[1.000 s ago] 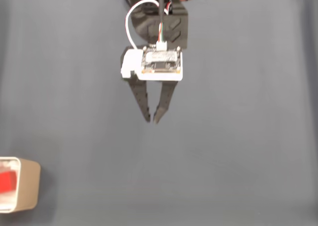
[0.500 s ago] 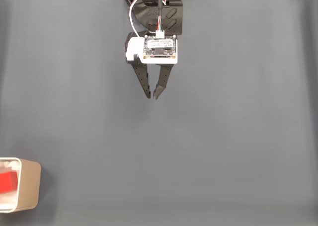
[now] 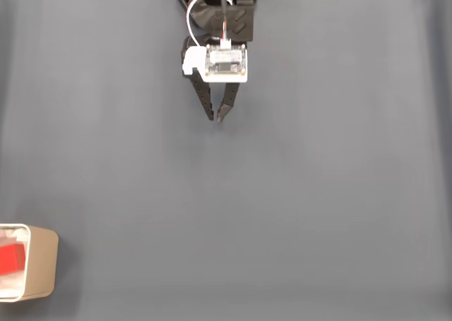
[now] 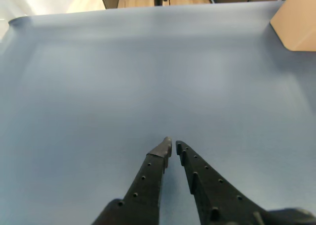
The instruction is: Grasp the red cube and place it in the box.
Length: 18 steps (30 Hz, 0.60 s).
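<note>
The tool (image 3: pixel 215 118), tips nearly closed and empty, has retracted toward its base. The red cube (image 3: pixel 11 258) rests inside the box (image 3: pixel 42 264); placement appears complete.

In the fixed view, the box (image 3: pixel 44 264) sits at the bottom-left corner of the mat (image 3: pixel 318 194), partly cut off by the frame's left edge. The red cube (image 3: pixel 10 258) lies inside the box, close to the right wall of its opening. The gripper (image 3: pixel 215 118) is well apart from the box, up and to its right, near the mat's top edge. In the wrist view, the box (image 4: pixel 296 22) lies at the top right, beyond the gripper (image 4: pixel 172 146).
</note>
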Each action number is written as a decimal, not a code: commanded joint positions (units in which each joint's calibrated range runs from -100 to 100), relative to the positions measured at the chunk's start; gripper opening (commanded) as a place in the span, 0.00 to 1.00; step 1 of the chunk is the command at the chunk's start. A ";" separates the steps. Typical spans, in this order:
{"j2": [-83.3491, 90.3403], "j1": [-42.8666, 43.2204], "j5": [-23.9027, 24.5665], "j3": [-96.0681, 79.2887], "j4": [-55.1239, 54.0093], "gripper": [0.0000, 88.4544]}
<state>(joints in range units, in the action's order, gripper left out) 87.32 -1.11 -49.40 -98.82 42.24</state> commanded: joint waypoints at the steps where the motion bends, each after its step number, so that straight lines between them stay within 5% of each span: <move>1: 2.63 -0.09 0.05 -0.90 3.90 0.00; 18: 12.59 2.18 2.34 -0.99 26.61 0.00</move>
<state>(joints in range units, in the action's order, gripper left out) 99.22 0.45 -47.59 -99.37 67.06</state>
